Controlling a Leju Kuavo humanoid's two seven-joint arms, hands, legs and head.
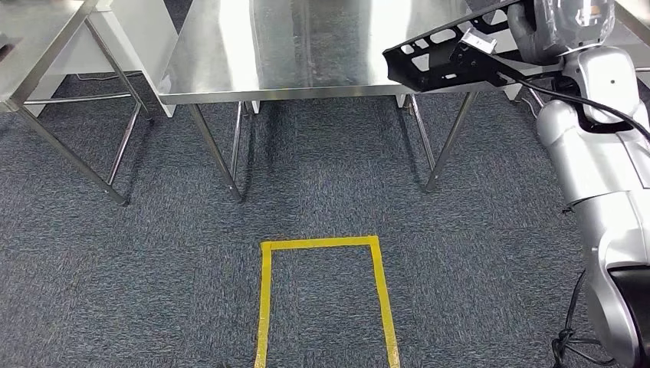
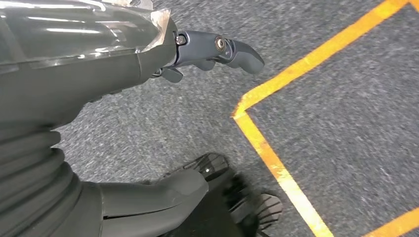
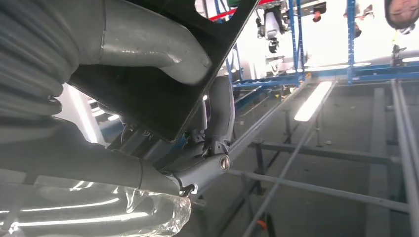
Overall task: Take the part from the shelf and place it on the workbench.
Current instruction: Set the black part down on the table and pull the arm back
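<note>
Black and flat, with cut-out slots along its length, the part (image 1: 441, 57) is held by the right hand (image 1: 563, 27) above the right end of the stainless-steel tabletop (image 1: 306, 54). The part juts out from the hand toward the tabletop's middle, its far tip over the steel near the front edge; whether it touches the surface I cannot tell. In the right wrist view the thick grey thumb (image 3: 148, 42) lies across one face of the dark part (image 3: 148, 94) and a darker finger (image 3: 220, 116) curls against its edge, so this hand is clamped on the part.

The silver right arm (image 1: 605, 176) rises beside the tabletop's right end, a black cable running along it. Below the tabletop's front edge lies dark grey carpet (image 1: 322, 192), and nearer the robot than the tabletop's legs a rectangle of yellow tape (image 1: 318, 244) is marked on the carpet, roughly in line with the tabletop's middle. A second steel table (image 1: 46, 31) stands off the tabletop's left end.

The left hand (image 2: 197, 54) hangs over the carpet (image 2: 346, 128) beside a corner of the yellow tape (image 2: 247, 106). It holds nothing; its dark fingers (image 2: 232, 52) stretch out and its thumb (image 2: 158, 192) stands well apart from them.
</note>
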